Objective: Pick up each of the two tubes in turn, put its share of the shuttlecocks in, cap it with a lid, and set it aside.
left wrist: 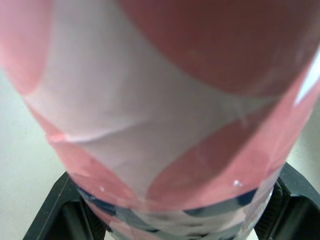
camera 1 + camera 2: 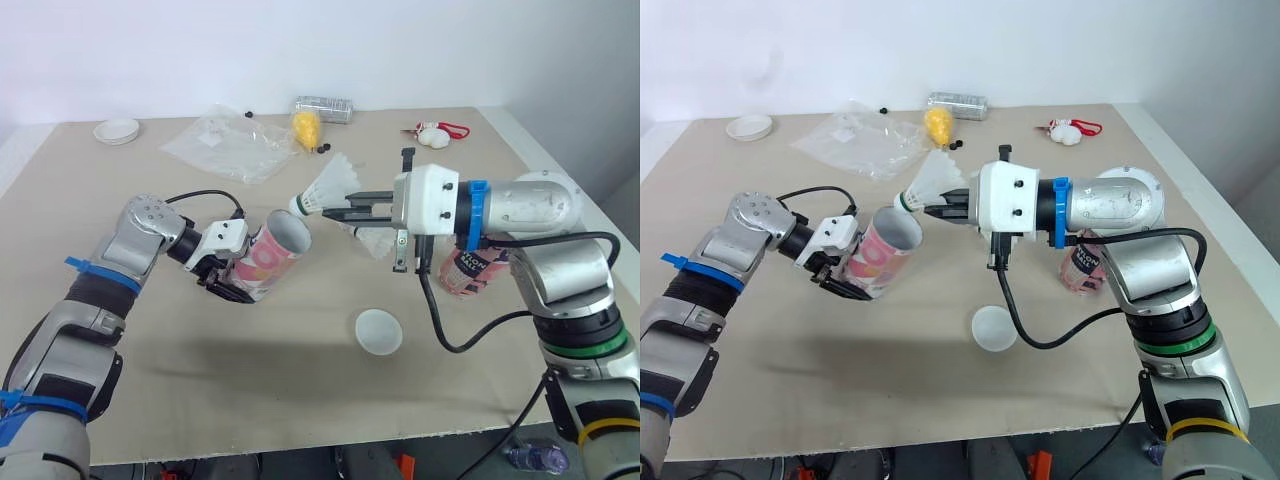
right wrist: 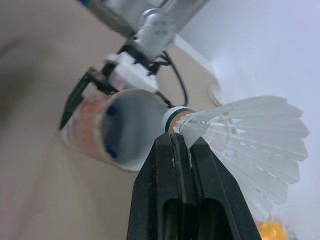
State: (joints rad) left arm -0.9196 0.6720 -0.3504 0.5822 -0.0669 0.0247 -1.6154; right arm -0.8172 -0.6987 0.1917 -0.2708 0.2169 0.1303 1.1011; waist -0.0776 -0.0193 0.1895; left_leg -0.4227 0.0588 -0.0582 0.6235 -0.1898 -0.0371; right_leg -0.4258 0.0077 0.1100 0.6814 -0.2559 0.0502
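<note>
My left gripper (image 2: 236, 282) is shut on a pink and white tube (image 2: 268, 252), held tilted above the table with its open mouth (image 2: 291, 232) facing right. The tube's wall (image 1: 160, 110) sits close in the left wrist view. My right gripper (image 2: 333, 211) is shut on the base of a white shuttlecock (image 2: 329, 187), its cork just beside the tube's mouth. A second shuttlecock (image 2: 376, 241) lies on the table under the right gripper. The second tube (image 2: 468, 270) stands behind my right forearm, partly hidden. A round white lid (image 2: 378, 331) lies at front centre.
Another white lid (image 2: 117, 130) lies at the far left corner. A clear plastic bag (image 2: 225, 142), a yellow object (image 2: 307, 127), a clear packet (image 2: 325, 107) and a red and white item (image 2: 436, 133) lie along the back of the beige table (image 2: 200, 390).
</note>
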